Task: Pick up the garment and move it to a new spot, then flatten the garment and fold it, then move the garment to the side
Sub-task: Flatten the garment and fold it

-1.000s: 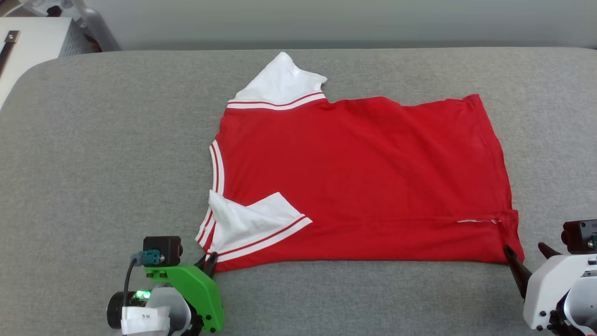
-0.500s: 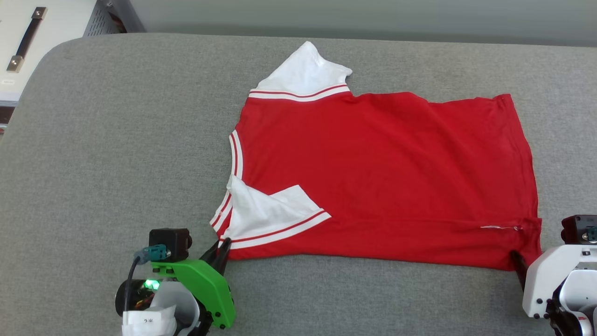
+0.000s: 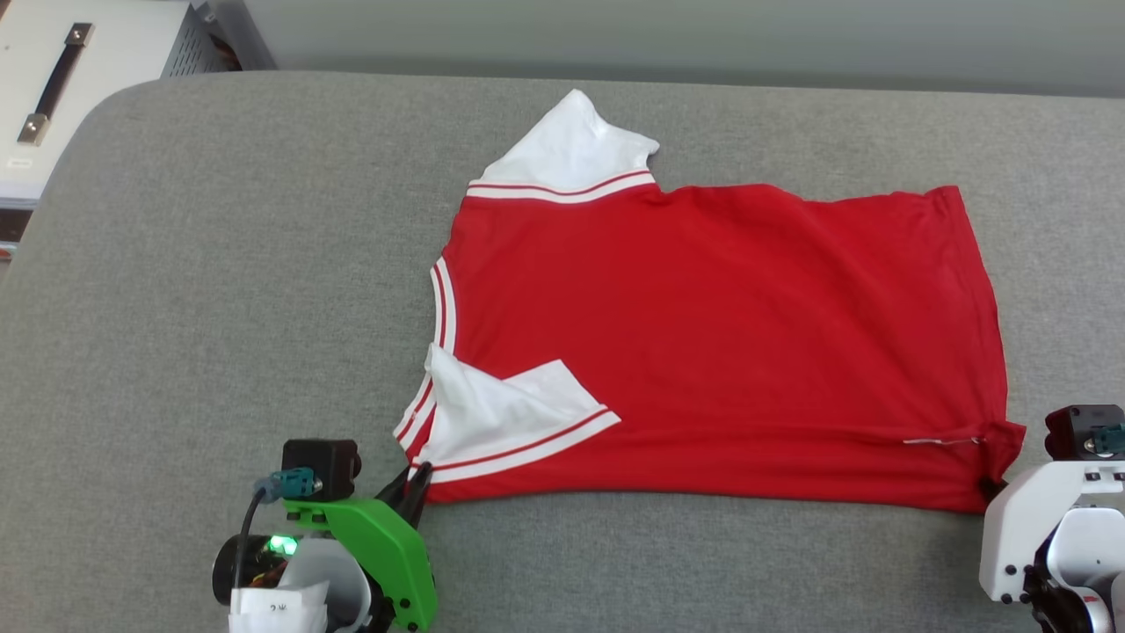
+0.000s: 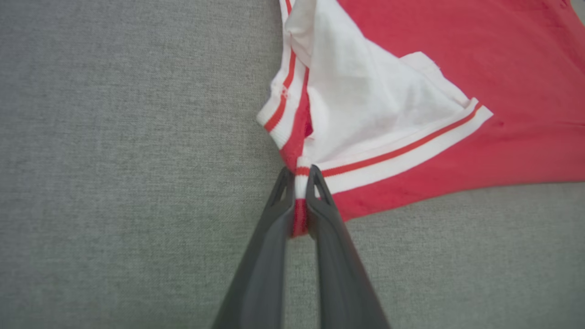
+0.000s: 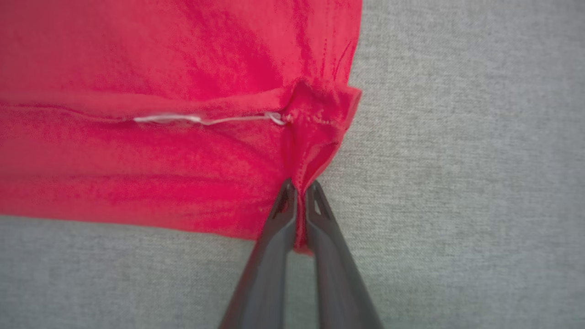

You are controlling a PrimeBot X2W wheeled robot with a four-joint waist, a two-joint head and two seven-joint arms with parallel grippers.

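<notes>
readable txt: none for sure
white tape (image 3: 274, 605): near left; handwritten scrawl, approx 2 chars, too small to read
sticker (image 3: 18, 163): far left, on cabinet (image 3: 114, 53) front; print too small to read
garment (image 3: 721, 334): plain red face up, no legible txt

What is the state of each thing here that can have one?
shirt: spread flat on the grey surface, plain red side up
near sleeve: folded in onto the red body
far sleeve: lying out flat
left tool: shut on the shirt's striped corner
right tool: shut on the shirt's hem corner
</notes>
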